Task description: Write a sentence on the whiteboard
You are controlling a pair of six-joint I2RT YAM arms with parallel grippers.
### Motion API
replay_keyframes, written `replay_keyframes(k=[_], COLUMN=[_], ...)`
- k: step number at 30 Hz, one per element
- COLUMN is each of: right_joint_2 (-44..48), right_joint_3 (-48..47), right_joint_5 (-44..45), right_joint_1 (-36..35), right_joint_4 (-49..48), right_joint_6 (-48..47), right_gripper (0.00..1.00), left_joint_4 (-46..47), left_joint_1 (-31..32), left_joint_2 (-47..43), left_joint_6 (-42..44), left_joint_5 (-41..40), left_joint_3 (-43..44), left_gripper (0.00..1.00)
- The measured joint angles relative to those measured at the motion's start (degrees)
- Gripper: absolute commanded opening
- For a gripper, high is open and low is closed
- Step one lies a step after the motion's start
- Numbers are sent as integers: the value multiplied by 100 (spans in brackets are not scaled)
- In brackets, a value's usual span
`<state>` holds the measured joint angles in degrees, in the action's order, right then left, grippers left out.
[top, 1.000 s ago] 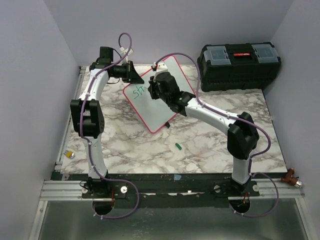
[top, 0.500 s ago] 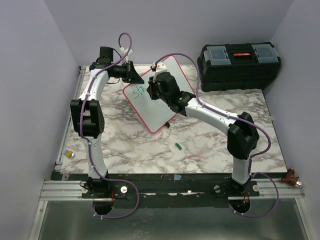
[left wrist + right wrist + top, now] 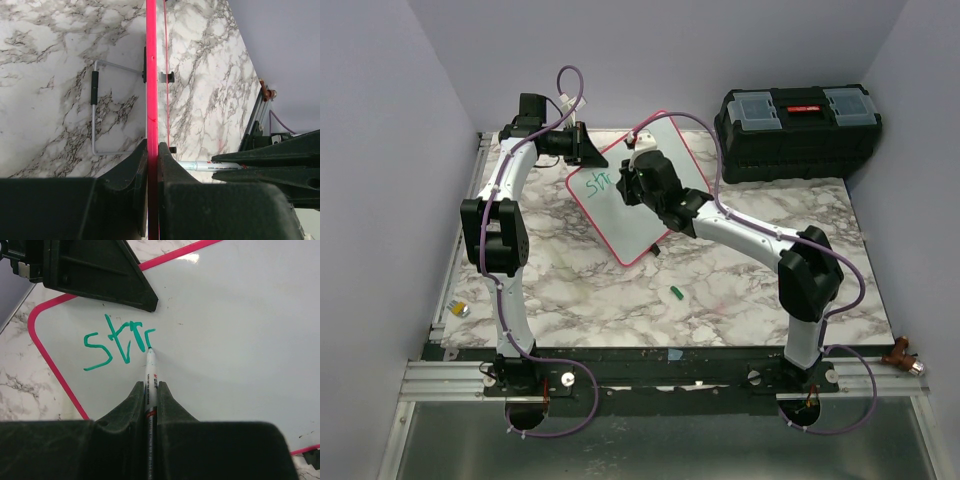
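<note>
The whiteboard (image 3: 632, 225) sits on the worktop (image 3: 720, 285) left of the black toolbox (image 3: 798, 125), its pink edge pinched in the closed left claw (image 3: 152, 148). The right claw (image 3: 150, 386) is clamped on a marker (image 3: 151, 367), whose tip touches the sentence (image 3: 117, 345), a green "str".

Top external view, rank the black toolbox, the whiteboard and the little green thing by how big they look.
1. The black toolbox and the whiteboard look about alike; the board is partly hidden.
2. The little green thing, smallest by far.
</note>
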<state>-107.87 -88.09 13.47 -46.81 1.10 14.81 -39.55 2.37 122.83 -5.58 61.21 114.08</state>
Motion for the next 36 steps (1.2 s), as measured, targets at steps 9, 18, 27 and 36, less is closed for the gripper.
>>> replay_keyframes(k=[9, 18, 27, 36], right_joint_2=[-83, -240, -195, -120], right_joint_3=[-254, -588, -474, -367], right_joint_5=[291, 319, 168, 223], right_joint_1=[-7, -7, -7, -4], right_joint_4=[201, 245, 192, 195], right_joint_6=[11, 7, 7, -22], right_gripper=[1, 1, 1, 1], left_joint_4=[0, 0, 0, 0], left_joint_1=[0, 0, 0, 0], left_joint_2=[0, 0, 0, 0], left_joint_6=[0, 2, 2, 2], left_joint_5=[13, 17, 17, 31], left_joint_3=[-2, -2, -2, -2], left_gripper=[0, 0, 0, 0])
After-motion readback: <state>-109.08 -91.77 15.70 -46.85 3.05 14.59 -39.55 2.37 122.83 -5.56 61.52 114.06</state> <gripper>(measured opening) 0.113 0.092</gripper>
